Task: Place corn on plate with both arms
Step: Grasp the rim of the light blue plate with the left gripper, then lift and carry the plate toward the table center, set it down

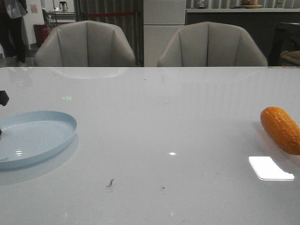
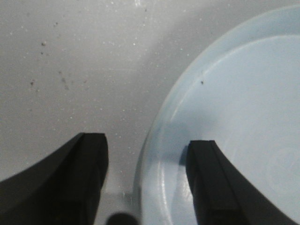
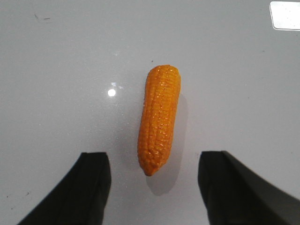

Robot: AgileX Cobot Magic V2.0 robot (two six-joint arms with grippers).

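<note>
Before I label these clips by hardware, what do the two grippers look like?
Only the fingers show. The left gripper has two black, matte fingers with squared tips, broadening toward the base. The right gripper has the same black, blocky fingers. No cables, lights or markings are visible. In the front view, only a small black piece shows at the left edge.

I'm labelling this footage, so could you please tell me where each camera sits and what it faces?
Front view: looks forward over the table; no end effector clearly visible.
Left wrist view: looks down at the plate rim, between the open left end effector.
Right wrist view: looks down at the corn before the open right end effector.
Front view shares both.
</note>
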